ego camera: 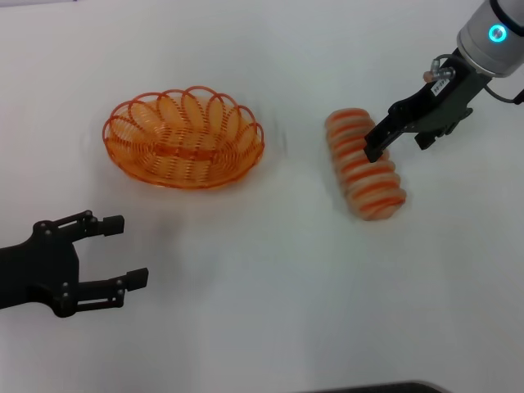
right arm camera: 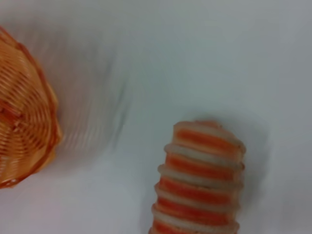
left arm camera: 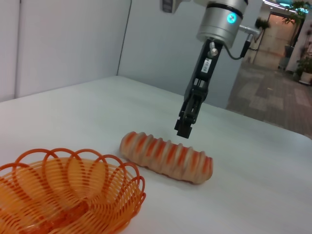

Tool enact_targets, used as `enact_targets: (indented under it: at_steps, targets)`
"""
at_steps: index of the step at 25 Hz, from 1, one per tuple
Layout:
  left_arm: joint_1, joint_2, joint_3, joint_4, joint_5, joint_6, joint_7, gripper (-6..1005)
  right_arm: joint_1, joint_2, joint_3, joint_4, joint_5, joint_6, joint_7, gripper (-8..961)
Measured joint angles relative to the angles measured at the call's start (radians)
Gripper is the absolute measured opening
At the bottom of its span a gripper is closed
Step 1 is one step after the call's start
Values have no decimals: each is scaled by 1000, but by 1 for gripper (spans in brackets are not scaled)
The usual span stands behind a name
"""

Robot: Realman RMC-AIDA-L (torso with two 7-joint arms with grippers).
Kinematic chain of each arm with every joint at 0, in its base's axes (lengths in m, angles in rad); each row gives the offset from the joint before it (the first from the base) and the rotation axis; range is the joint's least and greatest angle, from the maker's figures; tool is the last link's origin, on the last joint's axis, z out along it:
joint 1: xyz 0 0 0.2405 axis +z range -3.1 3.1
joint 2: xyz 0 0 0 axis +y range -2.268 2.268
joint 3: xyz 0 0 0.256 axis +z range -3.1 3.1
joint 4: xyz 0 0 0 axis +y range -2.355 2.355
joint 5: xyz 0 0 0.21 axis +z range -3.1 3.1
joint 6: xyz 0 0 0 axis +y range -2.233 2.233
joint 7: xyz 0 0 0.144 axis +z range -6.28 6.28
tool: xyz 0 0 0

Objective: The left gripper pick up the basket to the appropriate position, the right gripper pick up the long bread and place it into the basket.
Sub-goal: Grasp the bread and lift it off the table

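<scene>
Matt white smooth table (ego camera: 270, 311), glossy orange plastic-looking wire basket (ego camera: 183, 138) at upper left, ridged matt foam-like bread (ego camera: 364, 168), matt black left gripper (ego camera: 115, 252), satin silver metal-looking wrist (ego camera: 490, 37) at upper right

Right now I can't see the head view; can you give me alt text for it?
The right end effector hovers over the middle of the long bread, which lies on the white table. The empty basket sits to its left, and the left end effector waits open nearer the robot.

White table (ego camera: 262, 327), grey partition walls (left arm camera: 73, 44)
</scene>
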Motion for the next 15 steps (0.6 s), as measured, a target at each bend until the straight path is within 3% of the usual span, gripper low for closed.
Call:
enact_targets:
  at_steps: [15]
  targets:
    - [-1,-7,1,-15,1,-11,18,861,35,8,-69,93,5,109,33,902]
